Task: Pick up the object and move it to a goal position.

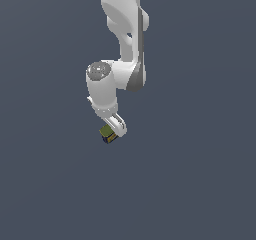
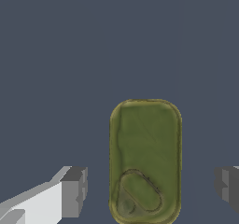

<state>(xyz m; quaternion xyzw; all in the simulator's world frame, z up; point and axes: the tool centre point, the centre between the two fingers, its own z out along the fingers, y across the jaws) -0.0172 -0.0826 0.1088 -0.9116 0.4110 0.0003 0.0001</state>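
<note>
The object [image 1: 106, 133] is a tiny boxy block, olive-green on top with dark blue and yellow sides, lying on the dark grey floor. In the wrist view its olive-green top [image 2: 145, 160] is a rounded rectangle with an oval mark at one end. My white gripper [image 1: 111, 132] hangs right over it in the exterior view, where its fingers are mostly hidden by the hand. The wrist view shows the gripper [image 2: 151, 188] open, one grey fingertip [image 2: 73, 192] on each side of the block with a gap to both, the other [image 2: 227, 186] at the frame's edge.
The flat dark grey floor [image 1: 200, 184] runs in all directions with nothing else on it. The white arm [image 1: 125, 29] comes down from the top of the exterior view.
</note>
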